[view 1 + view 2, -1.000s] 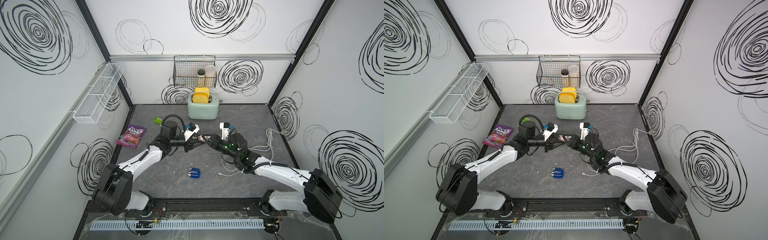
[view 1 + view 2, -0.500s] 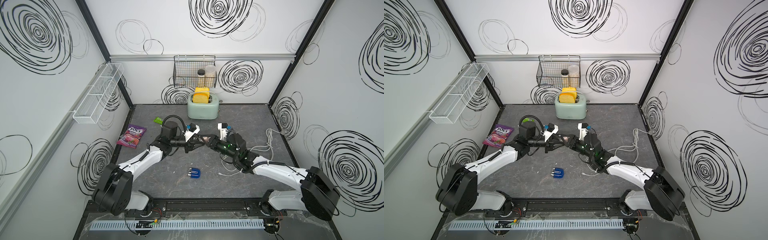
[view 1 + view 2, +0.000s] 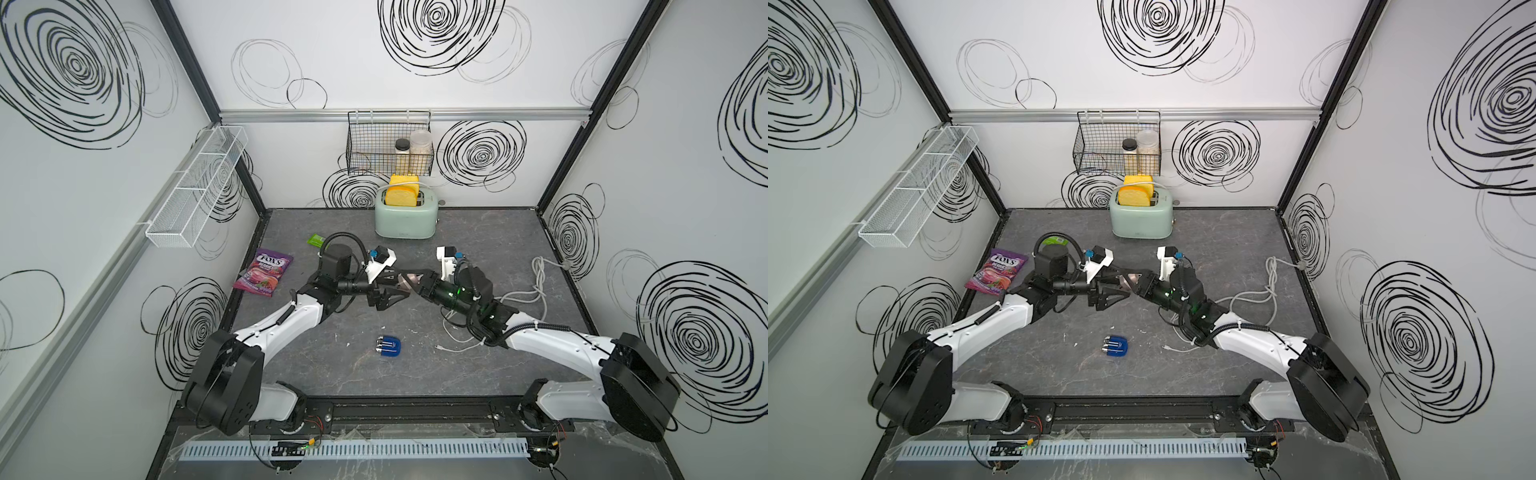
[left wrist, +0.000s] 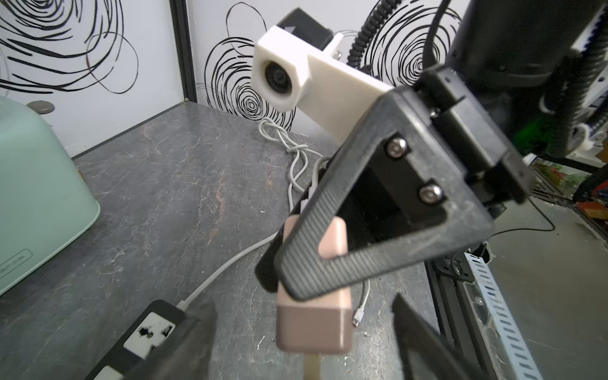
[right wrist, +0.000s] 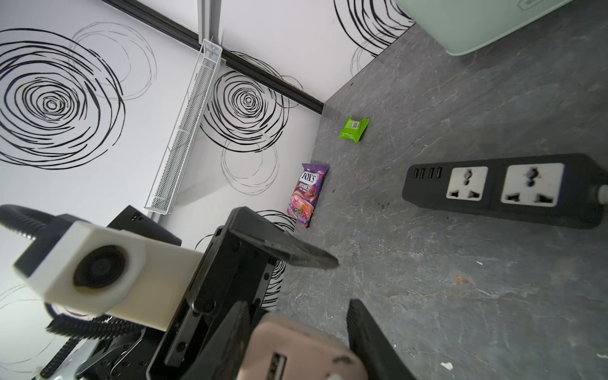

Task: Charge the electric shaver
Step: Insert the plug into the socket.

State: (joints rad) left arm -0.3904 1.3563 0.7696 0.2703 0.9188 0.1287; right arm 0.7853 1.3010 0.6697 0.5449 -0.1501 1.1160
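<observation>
While the electric shaver lay flat on the grey bench, nearer than both tools and well apart from them, its translucent blue body showed silver heads pointing left. Above mid-bench the left tool stood spread wide, its fingers flanking the pinkish plug adapter without touching it, as far as the left wrist view showed. The right tool pinched that adapter between its ribbed fingers.

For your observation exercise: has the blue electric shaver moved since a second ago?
No. The electric shaver lies in the same spot as before, in front of the toaster.
</observation>
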